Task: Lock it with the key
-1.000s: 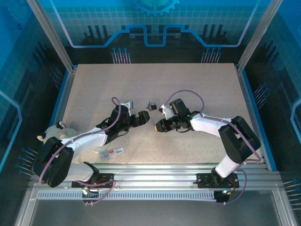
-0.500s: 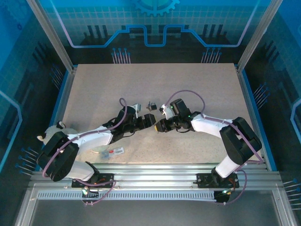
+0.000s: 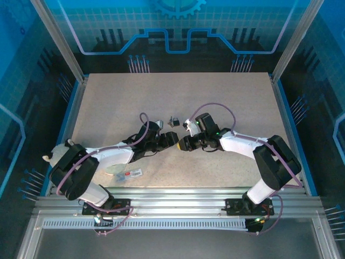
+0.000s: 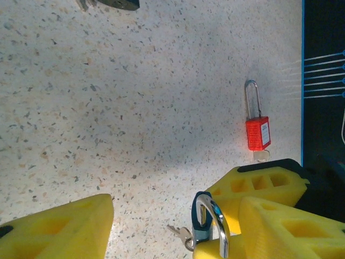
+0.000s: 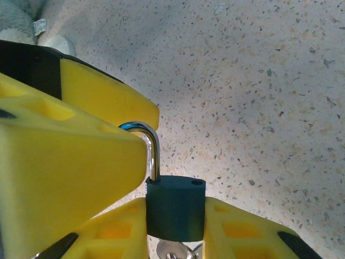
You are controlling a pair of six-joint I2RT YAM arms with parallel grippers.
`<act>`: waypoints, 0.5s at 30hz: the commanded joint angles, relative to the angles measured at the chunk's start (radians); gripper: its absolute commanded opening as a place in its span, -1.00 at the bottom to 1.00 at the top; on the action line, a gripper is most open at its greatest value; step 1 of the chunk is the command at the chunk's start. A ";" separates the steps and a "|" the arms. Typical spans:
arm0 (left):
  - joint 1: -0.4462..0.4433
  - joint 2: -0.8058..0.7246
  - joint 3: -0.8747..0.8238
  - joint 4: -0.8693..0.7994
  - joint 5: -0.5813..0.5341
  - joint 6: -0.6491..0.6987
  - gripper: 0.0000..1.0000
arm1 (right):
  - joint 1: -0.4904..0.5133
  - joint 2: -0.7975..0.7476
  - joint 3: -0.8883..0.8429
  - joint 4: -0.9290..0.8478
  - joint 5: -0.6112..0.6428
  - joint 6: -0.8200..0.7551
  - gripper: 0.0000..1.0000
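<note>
A dark teal padlock (image 5: 175,208) hangs above the table with my right gripper (image 5: 175,211) shut on its body. Its steel shackle (image 5: 153,148) stands open, one hole in the body empty. A small key (image 4: 180,233) sticks out of the lock's underside, also seen as the key (image 5: 171,251). My left gripper (image 4: 178,208) has come up against the right one and is open, its yellow fingers (image 4: 59,229) on either side of the shackle (image 4: 216,218). The two grippers meet at mid-table, left gripper (image 3: 173,141) facing right gripper (image 3: 183,143).
A red padlock (image 4: 257,132) with its own key lies near the right edge, by the blue border (image 4: 302,81). A small black part (image 3: 173,121) and a grey part (image 3: 157,122) lie just behind the grippers. A white plush toy (image 3: 59,154) sits at the left edge.
My left arm has reached right until its gripper meets the right one, and its jaws have narrowed around the shackle. The right arm and the padlock have stayed put.
</note>
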 commanded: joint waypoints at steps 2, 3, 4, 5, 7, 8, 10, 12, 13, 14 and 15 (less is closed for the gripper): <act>-0.006 0.010 0.030 0.025 0.022 -0.020 0.17 | -0.008 -0.014 -0.006 0.016 -0.012 0.004 -0.52; -0.006 0.012 0.031 0.024 0.022 -0.021 0.14 | -0.007 -0.013 -0.005 0.016 -0.013 0.004 -0.52; -0.007 0.010 0.031 0.025 0.022 -0.021 0.12 | -0.006 -0.011 -0.002 0.016 -0.012 0.004 -0.52; -0.007 0.012 0.033 0.025 0.022 -0.021 0.07 | -0.006 -0.009 -0.003 0.016 -0.013 0.003 -0.52; -0.007 0.015 0.035 0.025 0.022 -0.022 0.02 | -0.003 -0.007 -0.001 0.015 -0.014 0.003 -0.52; -0.007 0.017 0.035 0.026 0.022 -0.023 0.00 | -0.004 -0.007 -0.001 0.014 -0.012 0.004 -0.52; -0.008 0.018 0.034 0.025 0.020 -0.022 -0.09 | -0.003 -0.007 -0.002 0.012 -0.011 0.002 -0.52; -0.006 0.018 0.036 0.027 0.018 -0.025 -0.16 | 0.000 -0.007 0.001 0.012 -0.011 0.001 -0.52; -0.007 0.020 0.037 0.027 0.018 -0.025 -0.18 | 0.001 -0.007 0.000 0.012 -0.010 0.001 -0.53; -0.008 0.021 0.038 0.027 0.016 -0.026 -0.21 | 0.001 -0.005 0.001 0.013 -0.010 0.002 -0.52; -0.008 0.022 0.039 0.030 0.018 -0.026 -0.22 | 0.001 -0.004 0.001 0.012 -0.011 0.001 -0.52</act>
